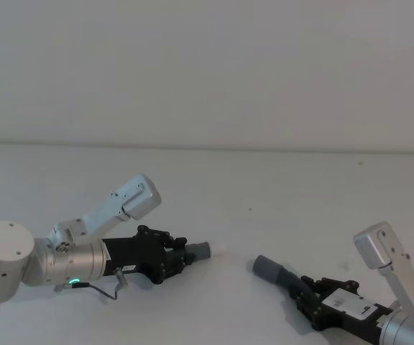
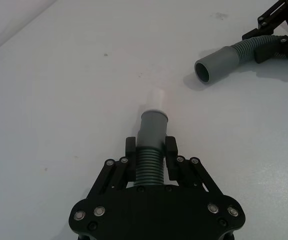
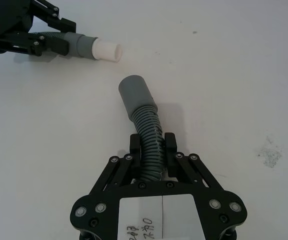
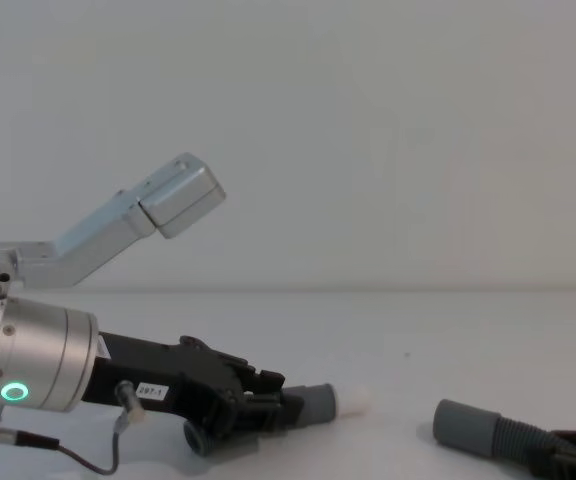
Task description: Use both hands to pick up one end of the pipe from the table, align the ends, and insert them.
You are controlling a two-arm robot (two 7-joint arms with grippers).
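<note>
Between white tip (image 3: 107,51) and plain cuff (image 3: 136,97): bare worktop (image 3: 209,75), open.
Far side: worktop open up to the wall (image 1: 207,72).

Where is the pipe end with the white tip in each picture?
Head view: the white-tipped cuff is low, near the middle.
Left wrist view: the cuff juts out past the left gripper, which clamps the short hose.
Right wrist view: the cuff lies far off, beyond the plain cuff.
Chest view: the cuff is low, near the middle.
Shared landmark: the plain cuff, on the long hose clamped by the right gripper.
</note>
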